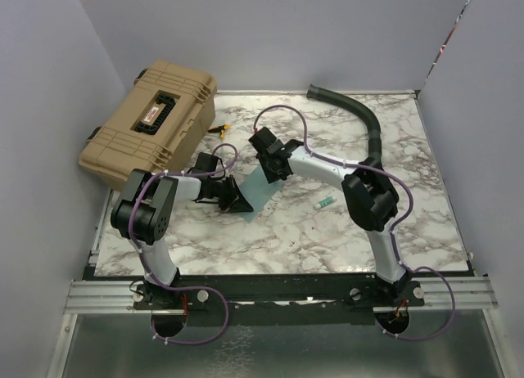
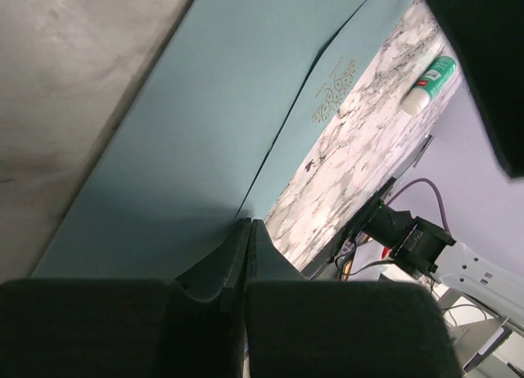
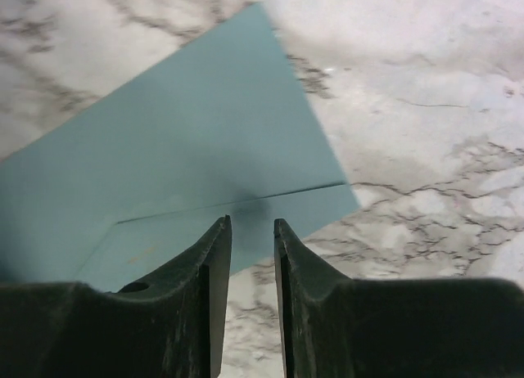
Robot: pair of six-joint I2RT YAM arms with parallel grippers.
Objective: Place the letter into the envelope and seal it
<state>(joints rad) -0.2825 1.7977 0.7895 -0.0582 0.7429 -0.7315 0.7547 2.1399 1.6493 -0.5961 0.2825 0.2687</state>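
Top external view: marble worktop point(image 1: 426, 190). Envelope point(image 1: 264, 188) lies flat near the middle, between the two arms. Left end effector point(image 1: 237, 200) is at its near-left edge. Right end effector point(image 1: 272, 169) is over its far part. A tan case point(image 1: 151, 124) sits at the far-left corner, with a small yellow-and-black tool point(image 1: 219, 130) just beside it. A black hose point(image 1: 360, 112) curves along the far right. A small green-and-white tube point(image 1: 325, 203) lies right of the envelope, apart from it.

Left wrist view: teal envelope point(image 2: 221, 124) fills the centre, with a seam line and a small gold print near one edge. Left end effector point(image 2: 248, 231) is clenched, fingers pressed together, tips at the envelope's edge. Cannot tell whether any paper is pinched between them. The tube point(image 2: 430, 82) is on the marble beyond.

Right wrist view: right end effector point(image 3: 252, 227) is released, with a narrow gap between the jaws and nothing in it. It is directly above the envelope point(image 3: 180, 141), near the corner where a thin fold line runs across. Contact with the paper cannot be judged. Marble worktop point(image 3: 426, 108) shows on the right.
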